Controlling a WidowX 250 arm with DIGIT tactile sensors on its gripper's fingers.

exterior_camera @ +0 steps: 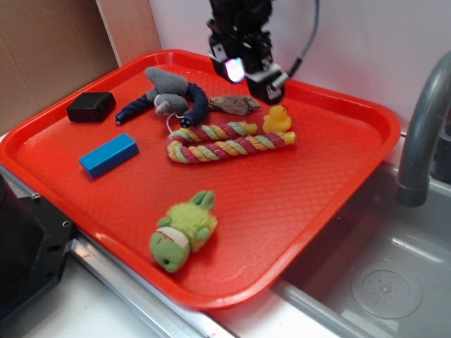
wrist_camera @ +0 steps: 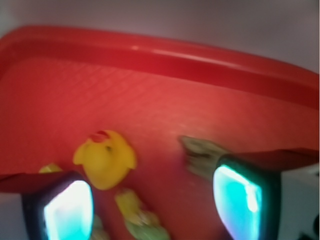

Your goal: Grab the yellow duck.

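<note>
Pincer: my pincer hangs above the far part of the red tray – jaws spread wide, nothing held.
Pincer, wrist view: both fingertips glow teal at the bottom corners, clear gap between them, nothing in it.
Duck: the yellow duck sits on the tray just below and right of my pincer, touching the far end of the striped rope toy.
Duck, wrist view: yellow duck lies ahead of my left-side fingertip, orange beak facing the far rim – not between the jaws.
Exterior only: green plush turtle near the front edge, blue block on the left, black box far left, grey and navy plush toy at the back, grey faucet and sink on the right.
Both views: a brown-grey scrap lies beside the plush toy; the wrist view shows it next to my right-side fingertip, blurred, can't tell what it is.
Wrist only: close look at the tray's far rim and the rope's yellow-green ends under my fingers.
Writing: none I can read in either view.
</note>
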